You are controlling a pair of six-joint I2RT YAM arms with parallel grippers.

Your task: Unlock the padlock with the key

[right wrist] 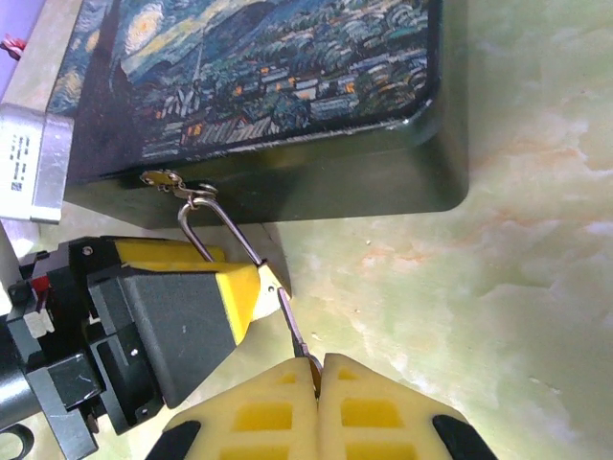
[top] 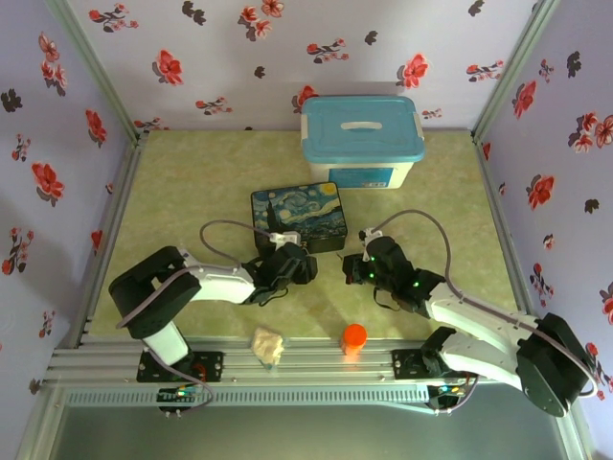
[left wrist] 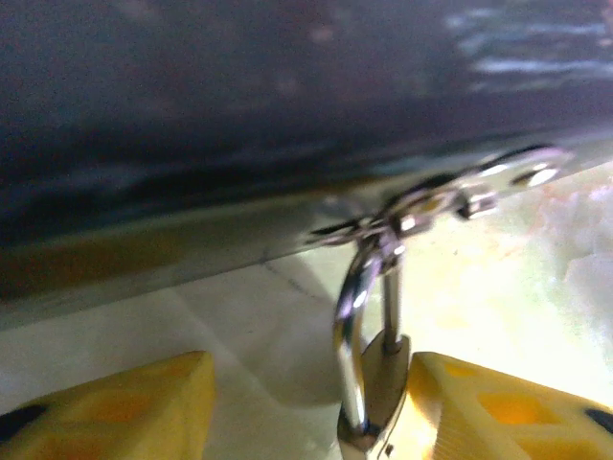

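Note:
The padlock (left wrist: 385, 376) hangs by its silver shackle (left wrist: 351, 307) from the hasp (left wrist: 421, 213) on the front of the starry-night box (top: 297, 217). My left gripper (left wrist: 311, 388) is open around it; the right finger (left wrist: 498, 412) touches the brass body, while the left finger (left wrist: 105, 412) stands well apart. My right gripper (right wrist: 319, 364) is shut on the key (right wrist: 299, 331). The thin dark blade points up-left, with its tip still short of the padlock (right wrist: 271, 282). In the top view the left gripper (top: 305, 265) and right gripper (top: 352, 271) face each other across a gap just in front of the box.
A white bin with a blue lid (top: 362, 142) stands behind the box. An orange cylinder (top: 354, 337) and a crumpled white lump (top: 268, 345) sit near the table's front edge. Flowered walls close off the left, back and right sides.

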